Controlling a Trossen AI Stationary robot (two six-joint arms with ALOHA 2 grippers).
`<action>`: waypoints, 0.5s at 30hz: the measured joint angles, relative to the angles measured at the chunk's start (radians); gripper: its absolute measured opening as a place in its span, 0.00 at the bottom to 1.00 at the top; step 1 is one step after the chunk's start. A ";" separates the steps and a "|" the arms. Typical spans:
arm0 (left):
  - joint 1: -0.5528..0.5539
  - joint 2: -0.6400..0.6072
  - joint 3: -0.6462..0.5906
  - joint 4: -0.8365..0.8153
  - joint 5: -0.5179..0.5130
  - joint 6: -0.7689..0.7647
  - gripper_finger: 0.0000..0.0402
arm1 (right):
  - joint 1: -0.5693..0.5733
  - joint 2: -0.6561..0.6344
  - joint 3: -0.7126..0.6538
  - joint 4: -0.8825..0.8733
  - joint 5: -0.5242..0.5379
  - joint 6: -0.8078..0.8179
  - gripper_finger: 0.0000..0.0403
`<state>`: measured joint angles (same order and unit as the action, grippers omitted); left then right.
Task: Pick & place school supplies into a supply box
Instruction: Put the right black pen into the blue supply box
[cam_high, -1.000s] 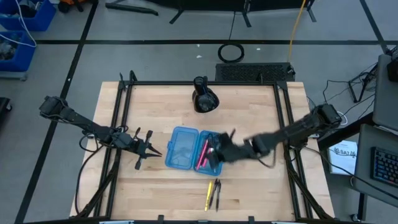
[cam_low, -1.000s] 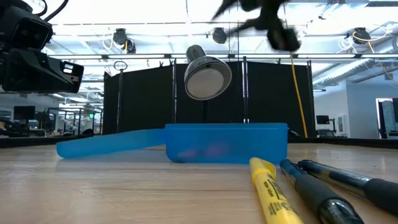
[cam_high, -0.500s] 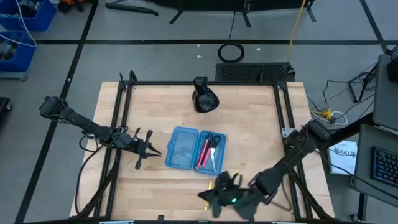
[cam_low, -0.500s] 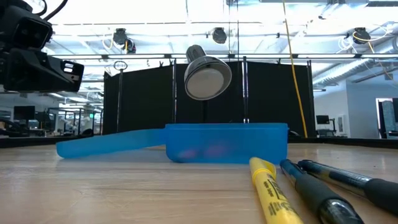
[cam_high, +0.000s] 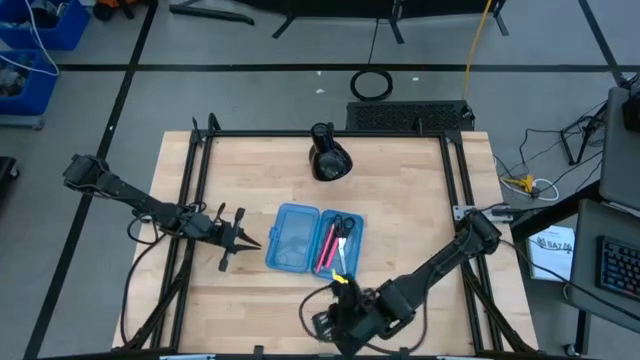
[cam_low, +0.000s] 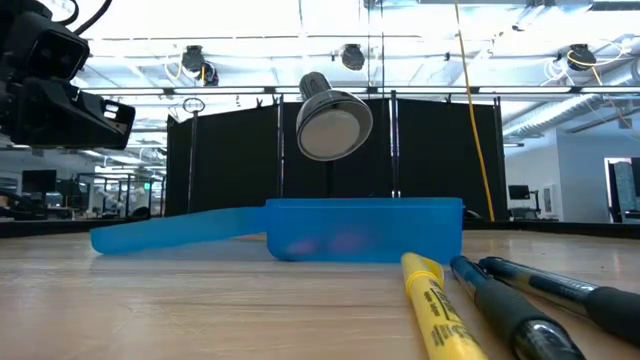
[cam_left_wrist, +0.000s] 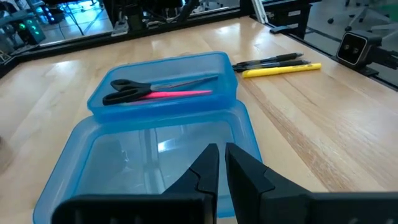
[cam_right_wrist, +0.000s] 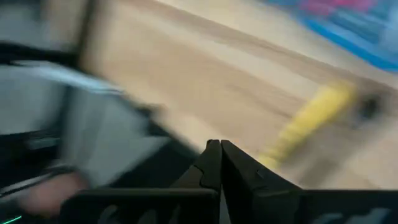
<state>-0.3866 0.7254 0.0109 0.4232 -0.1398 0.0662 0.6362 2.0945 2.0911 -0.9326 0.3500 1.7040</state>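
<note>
Right claw (cam_high: 335, 322), shut and empty, sits at the desk's (cam_high: 420, 230) near edge, below the open supply box (cam_high: 312, 240); left claw (cam_left_wrist: 219, 163) nearly shut, empty.

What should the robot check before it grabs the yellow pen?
1. Pencil case lies open: ok.
2. Scissors and pink pen already inside one half: ok.
3. Yellow pen and black pens on the table beside the case: ok.
4. Right gripper open for a grab: not ok, it is shut.
5. Right gripper lined up over the yellow pen: cannot tell.
6. Left gripper clear of the case: ok.
</note>
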 joint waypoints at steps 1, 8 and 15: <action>0.000 0.000 0.000 0.000 0.000 0.000 0.09 | -0.005 0.005 -0.012 -0.064 -0.046 0.050 0.00; 0.000 0.000 0.000 -0.013 0.017 0.000 0.09 | -0.028 0.027 -0.128 -0.203 -0.307 0.180 0.00; -0.001 0.000 0.000 -0.022 0.017 0.000 0.09 | -0.027 0.026 -0.267 0.008 -0.323 0.203 0.00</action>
<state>-0.3874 0.7254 0.0109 0.4016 -0.1226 0.0658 0.6092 2.1208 1.8240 -0.9248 0.0265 1.9073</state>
